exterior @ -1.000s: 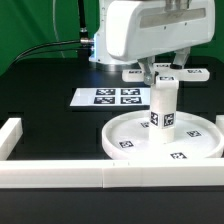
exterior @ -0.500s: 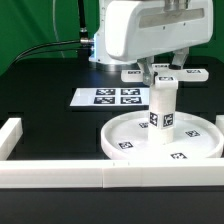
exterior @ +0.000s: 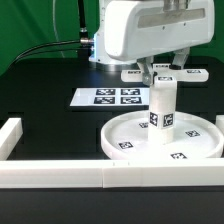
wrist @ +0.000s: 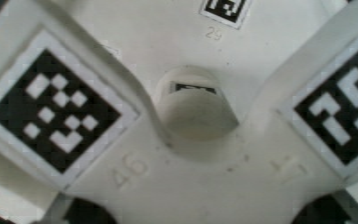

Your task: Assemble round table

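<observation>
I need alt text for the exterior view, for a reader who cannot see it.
A white cylinder stands upright at the centre of the rimmed disc; the arm's tool is over its top, the marker board behind.

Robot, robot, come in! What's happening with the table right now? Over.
End effector at the cylinder top, grip unclear. Cylinder upright on the disc centre. Nothing seen blocking.

No lettering or brand marks are legible in either view, only molded numerals in the wrist view. The only other signs are black-and-white square tags (wrist: 51,95), coded patterns without characters. Four stand on the marker board (exterior: 111,97), several on the disc (exterior: 112,141) floor, and two on the cylinder (exterior: 163,100) side.
</observation>
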`<action>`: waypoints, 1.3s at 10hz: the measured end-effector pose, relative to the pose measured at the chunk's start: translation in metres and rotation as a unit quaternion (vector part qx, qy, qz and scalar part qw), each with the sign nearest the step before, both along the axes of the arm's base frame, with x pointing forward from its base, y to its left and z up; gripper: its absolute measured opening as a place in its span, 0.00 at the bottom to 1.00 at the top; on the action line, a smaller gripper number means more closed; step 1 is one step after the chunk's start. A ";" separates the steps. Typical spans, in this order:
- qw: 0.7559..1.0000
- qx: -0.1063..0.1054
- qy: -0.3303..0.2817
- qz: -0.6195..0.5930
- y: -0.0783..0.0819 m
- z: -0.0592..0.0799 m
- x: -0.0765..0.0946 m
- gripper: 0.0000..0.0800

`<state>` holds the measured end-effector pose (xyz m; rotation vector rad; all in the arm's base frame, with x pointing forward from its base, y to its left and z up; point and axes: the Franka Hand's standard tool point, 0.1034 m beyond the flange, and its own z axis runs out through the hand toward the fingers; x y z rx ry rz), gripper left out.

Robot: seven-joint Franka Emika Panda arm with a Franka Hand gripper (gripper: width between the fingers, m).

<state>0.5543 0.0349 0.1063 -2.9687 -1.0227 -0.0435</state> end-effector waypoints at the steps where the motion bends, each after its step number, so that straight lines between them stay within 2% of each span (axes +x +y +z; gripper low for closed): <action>1: 0.999 0.001 -0.001 -0.032 0.000 0.000 0.000 0.56; 3: 0.991 0.005 -0.010 -0.135 -0.001 -0.001 0.000 0.56; 5: 0.965 0.015 -0.026 -0.261 0.002 -0.001 0.000 0.56; 8: 0.889 0.035 -0.034 -0.454 0.007 -0.001 -0.004 0.56; 10: 0.832 0.059 -0.019 -0.551 0.005 -0.002 -0.004 0.56; 13: 0.773 0.071 -0.012 -0.631 0.005 -0.002 -0.003 0.56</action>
